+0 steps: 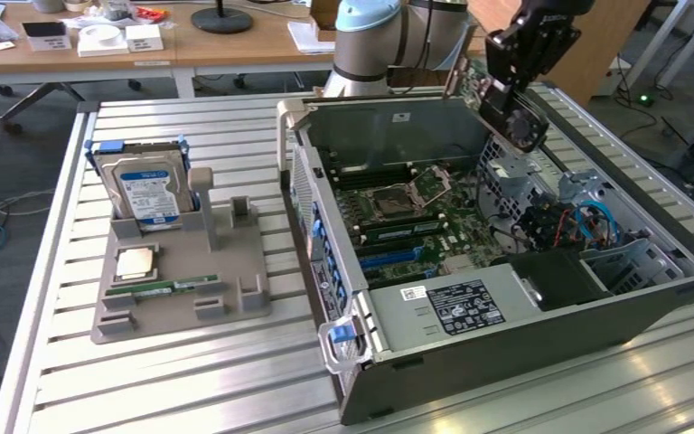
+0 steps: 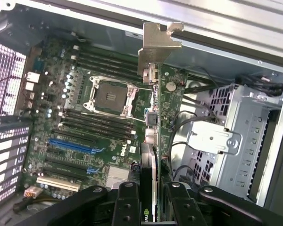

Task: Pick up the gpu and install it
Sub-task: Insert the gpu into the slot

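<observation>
While it hangs over the open case [image 1: 528, 348], the pincer [image 1: 508, 89] grips the gpu [image 1: 516, 119], which juts out below it.

1. Lit brightly and evenly from above, with soft, short shadows.
2. Glaring white on the slatted desk [image 1: 636, 380] toward the exterior view's left.
3. Dimmer deep inside the computer case [image 1: 504, 344].
4. Washed out along the case rim in the wrist view, shining on the bracket of the gpu [image 2: 153, 117], nearly black at the fingers [image 2: 126, 207].
</observation>
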Available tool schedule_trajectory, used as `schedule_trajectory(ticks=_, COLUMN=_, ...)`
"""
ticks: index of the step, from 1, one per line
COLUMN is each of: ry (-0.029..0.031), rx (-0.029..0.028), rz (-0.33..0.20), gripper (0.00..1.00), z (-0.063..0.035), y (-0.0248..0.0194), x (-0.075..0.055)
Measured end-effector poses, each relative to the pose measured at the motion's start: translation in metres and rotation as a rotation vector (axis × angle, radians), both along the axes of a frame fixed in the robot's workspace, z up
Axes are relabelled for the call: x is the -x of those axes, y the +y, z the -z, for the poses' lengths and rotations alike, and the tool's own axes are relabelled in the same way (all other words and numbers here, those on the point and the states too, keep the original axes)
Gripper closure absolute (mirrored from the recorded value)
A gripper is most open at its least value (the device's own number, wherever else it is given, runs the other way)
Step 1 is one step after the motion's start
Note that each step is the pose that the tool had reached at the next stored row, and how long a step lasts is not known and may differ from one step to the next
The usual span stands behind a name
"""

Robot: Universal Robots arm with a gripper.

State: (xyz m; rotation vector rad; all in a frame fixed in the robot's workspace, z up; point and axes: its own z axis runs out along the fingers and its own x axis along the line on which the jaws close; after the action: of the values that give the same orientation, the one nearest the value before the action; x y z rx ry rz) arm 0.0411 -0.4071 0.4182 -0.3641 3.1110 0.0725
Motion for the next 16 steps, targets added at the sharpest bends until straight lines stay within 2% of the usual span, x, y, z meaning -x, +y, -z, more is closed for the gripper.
schedule_trajectory(ticks=16, ry=0.0001, rx=0.0006, rz=-0.221, gripper=0.74, z=0.0004, y=0.0004, x=0.0000)
